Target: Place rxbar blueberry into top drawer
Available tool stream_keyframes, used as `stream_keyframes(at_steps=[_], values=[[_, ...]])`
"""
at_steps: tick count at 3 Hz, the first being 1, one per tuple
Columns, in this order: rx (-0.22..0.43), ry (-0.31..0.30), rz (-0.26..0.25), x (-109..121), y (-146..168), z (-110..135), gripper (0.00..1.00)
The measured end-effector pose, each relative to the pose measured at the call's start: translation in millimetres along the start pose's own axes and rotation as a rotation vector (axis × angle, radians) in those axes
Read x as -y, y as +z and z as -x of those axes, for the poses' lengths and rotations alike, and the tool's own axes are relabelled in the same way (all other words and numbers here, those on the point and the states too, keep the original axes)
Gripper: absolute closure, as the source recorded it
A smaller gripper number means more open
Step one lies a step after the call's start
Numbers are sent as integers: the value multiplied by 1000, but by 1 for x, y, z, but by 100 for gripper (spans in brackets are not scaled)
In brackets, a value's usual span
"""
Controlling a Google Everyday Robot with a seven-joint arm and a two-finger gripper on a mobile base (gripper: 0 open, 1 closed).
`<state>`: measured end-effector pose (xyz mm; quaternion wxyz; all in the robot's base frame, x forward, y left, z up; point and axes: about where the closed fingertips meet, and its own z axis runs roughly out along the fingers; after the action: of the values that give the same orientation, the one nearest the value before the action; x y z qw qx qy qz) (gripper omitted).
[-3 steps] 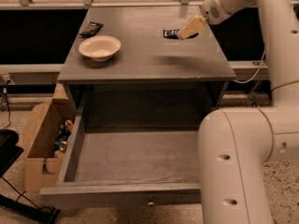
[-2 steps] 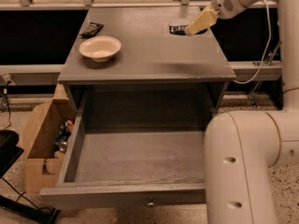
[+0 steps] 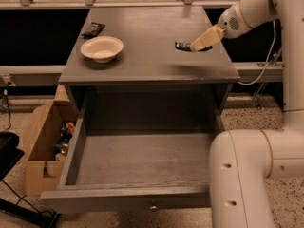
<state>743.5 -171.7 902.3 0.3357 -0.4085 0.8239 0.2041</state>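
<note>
The rxbar blueberry [image 3: 182,45], a small dark flat bar, sticks out to the left of my gripper [image 3: 195,45] over the right side of the grey tabletop [image 3: 142,61]. The gripper's cream fingers [image 3: 205,39] are shut on the bar's middle and hold it slightly above the surface. The arm reaches in from the upper right. The top drawer [image 3: 128,196] is pulled wide open below the tabletop. Its inside is bare and its small knob [image 3: 153,206] faces front.
A cream bowl [image 3: 101,49] stands on the left of the tabletop, with a black-brown wrapper [image 3: 93,30] behind it. A cardboard box [image 3: 42,141] with cans sits on the floor to the left. My white arm base [image 3: 247,175] fills the lower right.
The gripper has moved toward the table's front edge and slightly right, and the bar has travelled with it. The bowl and the drawer have not moved.
</note>
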Motion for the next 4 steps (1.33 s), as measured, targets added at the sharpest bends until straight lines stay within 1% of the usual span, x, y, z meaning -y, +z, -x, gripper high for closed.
stream_keyframes(at_steps=[1, 2, 3, 4], values=[[-3, 8, -2, 0, 0, 1, 100], [-17, 36, -7, -1, 1, 2, 100], [-99, 162, -14, -23, -6, -5, 100], [-131, 287, -40, -42, -14, -4, 100]])
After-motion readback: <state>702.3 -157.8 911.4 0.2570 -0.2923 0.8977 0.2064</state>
